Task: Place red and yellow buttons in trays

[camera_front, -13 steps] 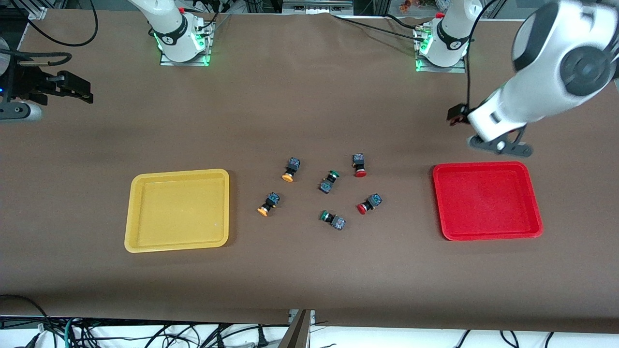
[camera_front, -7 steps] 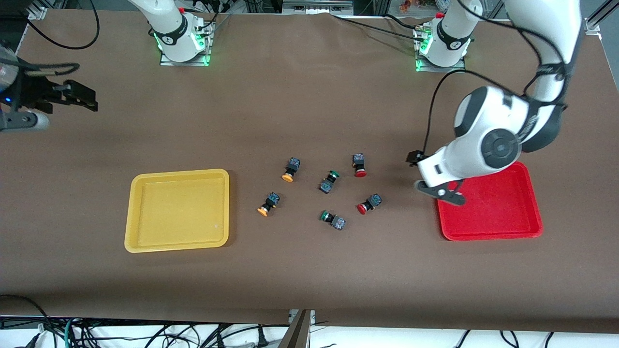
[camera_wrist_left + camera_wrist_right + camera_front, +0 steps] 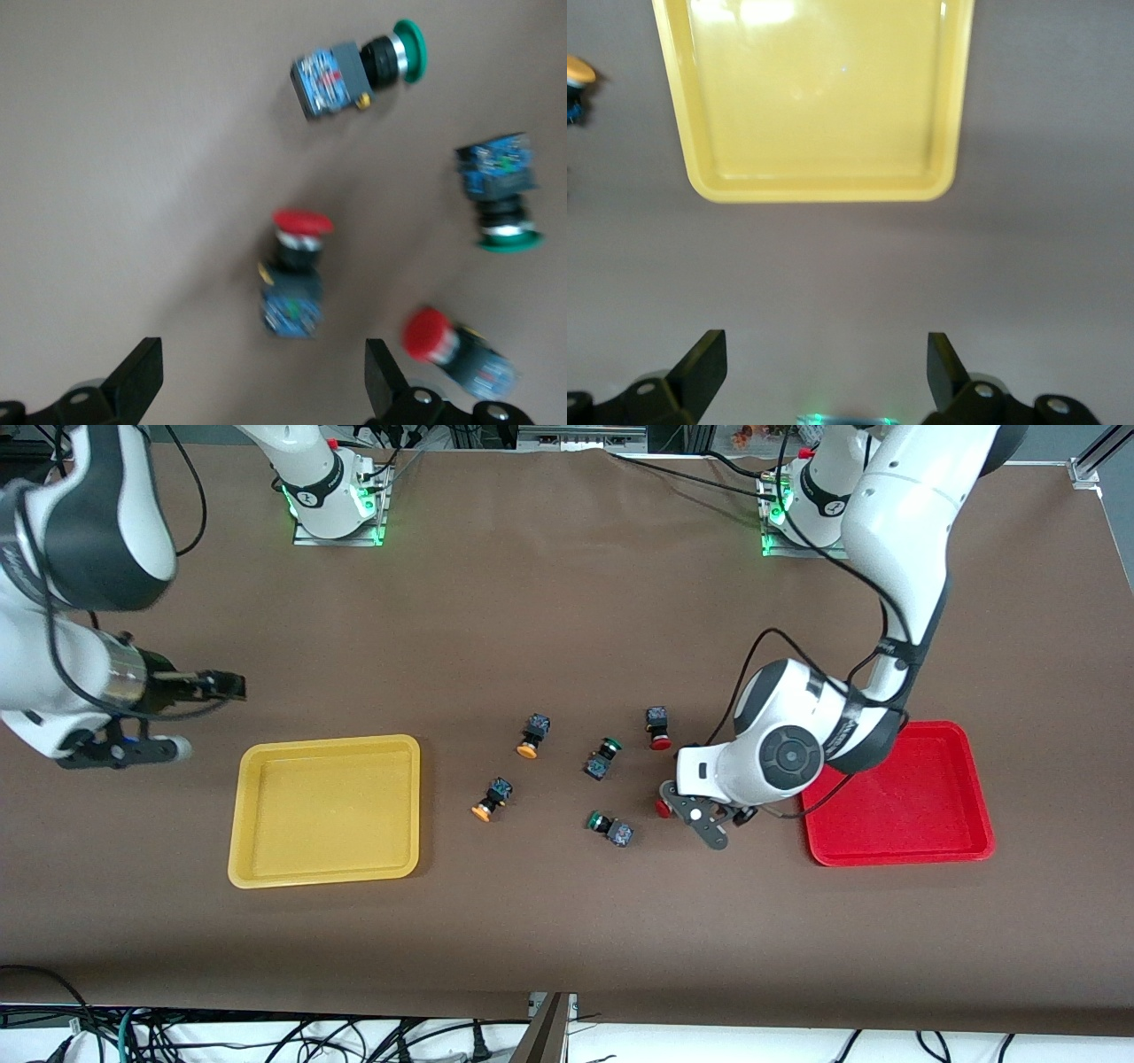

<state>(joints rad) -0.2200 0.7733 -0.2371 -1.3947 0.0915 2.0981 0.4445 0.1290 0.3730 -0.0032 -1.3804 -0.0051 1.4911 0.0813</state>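
Two yellow-capped buttons [image 3: 530, 737] [image 3: 492, 799] lie between the trays, nearer the yellow tray [image 3: 323, 740]. One red button [image 3: 657, 728] lies farther from the front camera. The other red button [image 3: 663, 808] is partly under my left gripper [image 3: 700, 817]. In the left wrist view this red button [image 3: 295, 266] lies just ahead of the open, empty left gripper [image 3: 261, 390], not between the fingers; the other red button [image 3: 452, 350] lies beside one finger. The red tray [image 3: 912, 815] is empty. My right gripper [image 3: 133, 750] hangs open and empty over bare table beside the yellow tray [image 3: 819, 88], toward the right arm's end.
Two green-capped buttons [image 3: 602, 757] [image 3: 609, 828] lie among the others; both show in the left wrist view [image 3: 359, 71] [image 3: 500, 195]. A yellow cap [image 3: 578, 71] shows at the edge of the right wrist view. The left arm's elbow hangs over the red tray's edge.
The left arm swung down from past the red tray's far edge to the red button beside it. The right arm moved in from the table's end toward the yellow tray.
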